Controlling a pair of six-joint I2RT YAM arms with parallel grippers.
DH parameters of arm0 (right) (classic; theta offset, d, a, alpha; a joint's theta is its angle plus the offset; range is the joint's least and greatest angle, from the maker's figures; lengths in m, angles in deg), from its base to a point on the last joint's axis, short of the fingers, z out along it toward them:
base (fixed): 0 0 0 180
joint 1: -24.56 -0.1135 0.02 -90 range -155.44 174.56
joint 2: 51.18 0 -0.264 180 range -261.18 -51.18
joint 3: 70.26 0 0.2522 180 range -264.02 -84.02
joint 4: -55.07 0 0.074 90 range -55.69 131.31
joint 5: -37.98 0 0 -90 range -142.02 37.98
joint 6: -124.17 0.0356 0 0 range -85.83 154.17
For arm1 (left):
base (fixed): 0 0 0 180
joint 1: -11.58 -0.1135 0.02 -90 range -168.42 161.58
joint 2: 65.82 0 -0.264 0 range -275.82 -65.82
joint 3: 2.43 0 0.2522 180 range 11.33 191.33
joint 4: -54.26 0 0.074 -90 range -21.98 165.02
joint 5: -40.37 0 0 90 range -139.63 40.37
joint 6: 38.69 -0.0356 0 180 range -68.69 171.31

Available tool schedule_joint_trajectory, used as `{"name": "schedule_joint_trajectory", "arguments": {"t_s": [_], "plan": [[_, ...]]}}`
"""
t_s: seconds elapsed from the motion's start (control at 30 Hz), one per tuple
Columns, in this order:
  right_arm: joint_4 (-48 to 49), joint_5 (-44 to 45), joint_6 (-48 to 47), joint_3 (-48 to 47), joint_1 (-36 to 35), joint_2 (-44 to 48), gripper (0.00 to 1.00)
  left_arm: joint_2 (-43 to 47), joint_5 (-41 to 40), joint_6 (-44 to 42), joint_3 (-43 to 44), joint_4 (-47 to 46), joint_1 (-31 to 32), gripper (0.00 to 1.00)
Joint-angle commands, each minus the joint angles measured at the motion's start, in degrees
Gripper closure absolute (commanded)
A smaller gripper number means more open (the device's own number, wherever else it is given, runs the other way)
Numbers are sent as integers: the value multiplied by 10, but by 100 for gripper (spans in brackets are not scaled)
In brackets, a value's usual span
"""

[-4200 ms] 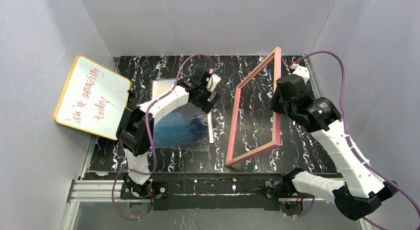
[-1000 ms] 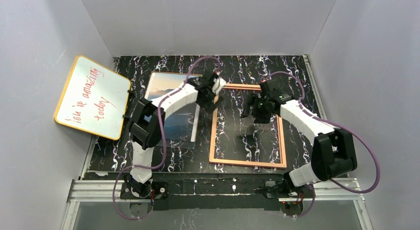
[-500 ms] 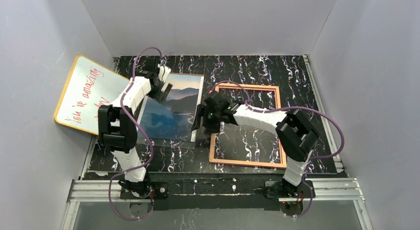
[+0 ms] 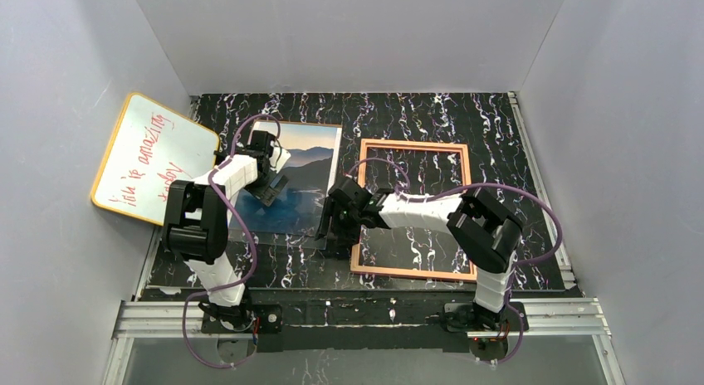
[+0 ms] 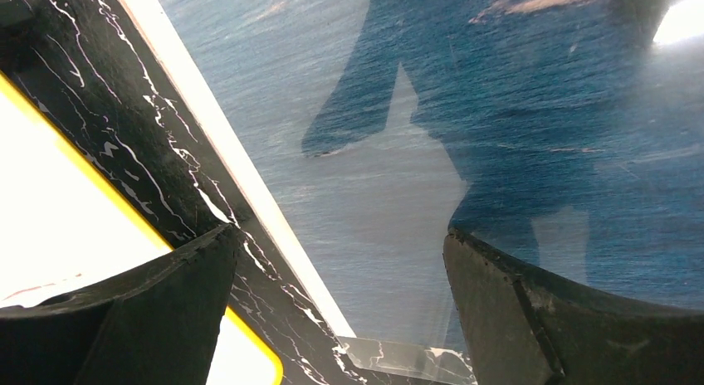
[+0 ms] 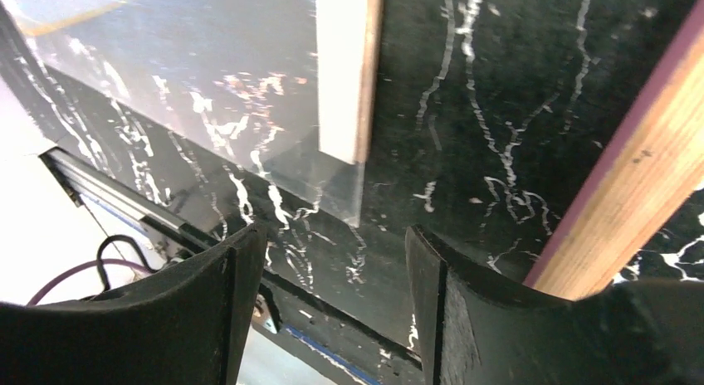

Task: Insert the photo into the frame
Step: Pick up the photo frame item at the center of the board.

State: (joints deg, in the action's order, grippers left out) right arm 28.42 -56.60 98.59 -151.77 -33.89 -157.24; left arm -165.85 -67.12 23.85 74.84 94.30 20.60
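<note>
Overhead and wrist views, workspace with the frame (image 4: 415, 273) as reference. The frame lies flat on the black marbled table (image 4: 498, 153), orange-tan reverse upward, its opening showing only bare table. The photo (image 4: 311, 165) lies flat, picture side up, just to the left of the frame and apart from it, none of it inside the frame. A clear sheet (image 6: 340, 190) juts past the photo's near corner on the side towards the frame. The right gripper (image 4: 328, 231) hangs low over that corner, in the gap between photo and frame; its jaws stand apart with nothing between them. The left gripper (image 4: 272, 188) is poised over the photo's edge farthest from the frame, jaws spread wide and empty. A yellow-rimmed whiteboard (image 4: 154, 161) leans well to the left of the frame, beyond the photo
</note>
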Motion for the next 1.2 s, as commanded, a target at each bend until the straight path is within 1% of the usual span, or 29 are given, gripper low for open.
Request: {"name": "schedule_joint_trajectory", "arguments": {"t_s": [0.0, 0.23, 0.43, 0.53, 0.6, 0.7, 0.87, 0.97, 1.17], "plan": [[45, -2, 35, 31, -4, -8, 31, 11, 3, 1, -21, -4, -1, 8], [111, -38, 63, 45, -17, -34, 34, 2, 6, -1, -25, -3, -1, 7], [160, -43, 77, 57, -21, -37, 39, 3, 11, -5, -23, 1, -1, 7], [183, -39, 77, 63, -20, -22, 43, 4, 12, -6, -22, 4, -1, 6], [189, -29, 68, 63, -21, -10, 48, 2, 12, -7, -19, 6, -1, 2], [206, -9, 63, 71, -21, 14, 52, 2, 11, -7, -17, 9, -1, 2], [306, 6, 79, 127, -21, 59, 53, 10, 14, -14, -16, 15, -1, 2], [357, 10, 89, 151, -21, 69, 53, 12, 12, -16, -15, 16, -1, 2], [375, -3, 98, 144, -20, 40, 51, 12, 16, -18, -15, 23, -1, 2]]}}
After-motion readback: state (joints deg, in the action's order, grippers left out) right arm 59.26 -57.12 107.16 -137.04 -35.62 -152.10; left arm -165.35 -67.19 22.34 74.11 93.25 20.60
